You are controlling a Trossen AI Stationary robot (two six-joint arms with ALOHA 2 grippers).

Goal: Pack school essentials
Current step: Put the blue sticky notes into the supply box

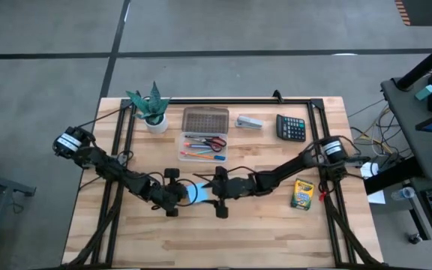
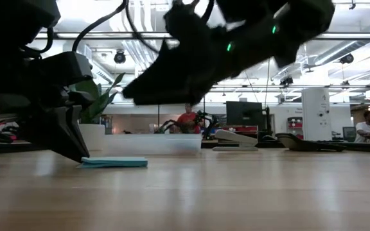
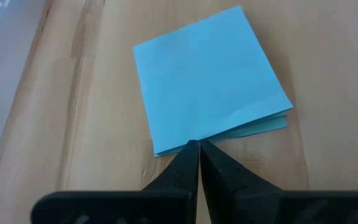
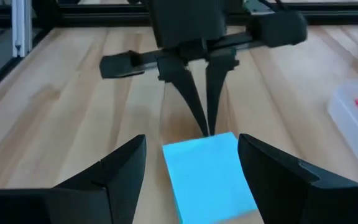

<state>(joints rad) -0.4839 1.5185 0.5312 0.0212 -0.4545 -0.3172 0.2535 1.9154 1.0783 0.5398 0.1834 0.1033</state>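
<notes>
The light-blue square notepad (image 3: 210,81) lies flat on the wooden table between my two grippers; it also shows in the high view (image 1: 196,193). My left gripper (image 3: 197,149) is shut, and its tips are down at table level against the notepad's edge on the table's left side. My right gripper (image 4: 191,146) is open and comes from the table's right. Its fingers stand on either side of the notepad and touch nothing. In the low view it hangs raised above the table (image 2: 153,93). My left gripper touches the notepad's edge (image 3: 188,142), about the middle of the side that faces it, with the tips of its shut fingers (image 4: 207,127). The fingers slant down from the table's left. The notepad lies flat on the table.
A clear box (image 1: 203,145) with pens and red-handled scissors lies behind the notepad, with a brownish lid (image 1: 205,118) beyond it. A grey stapler (image 1: 250,122) and black calculator (image 1: 291,127) lie at the far right, a potted plant (image 1: 153,109) at the far left, and a crayon box (image 1: 301,194) at the right.
</notes>
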